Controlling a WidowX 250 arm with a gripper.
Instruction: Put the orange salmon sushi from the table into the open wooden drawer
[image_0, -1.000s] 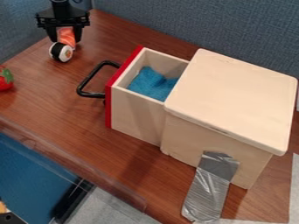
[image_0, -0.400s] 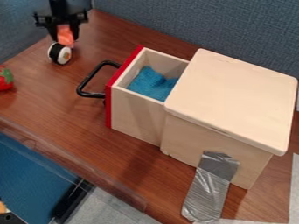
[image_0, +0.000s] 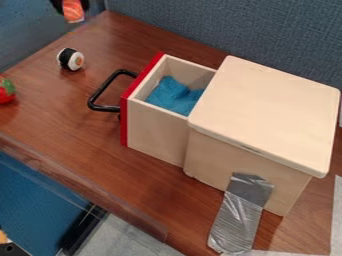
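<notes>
Sushi (image_0: 73, 12) with an orange, pale-striped top sits in the hand (image_0: 72, 8), which is closed on it at the upper left, near the far corner of the desk (image_0: 87, 145). Below it on the desk lies a roll (image_0: 70, 59), black around the side with a white end and an orange centre, apart from the hand. A red strawberry (image_0: 6, 93) with green leaves lies at the left edge. To the right stands a pale wooden box (image_0: 267, 110), its drawer (image_0: 155, 130) pulled out toward the left. The drawer has a red front (image_0: 124, 122) and a black handle (image_0: 100, 90); a blue cloth (image_0: 175, 97) lies inside. Grey tape (image_0: 237, 215) runs from the box's near side down onto the desk. A blue fabric wall (image_0: 254, 25) rises behind.
</notes>
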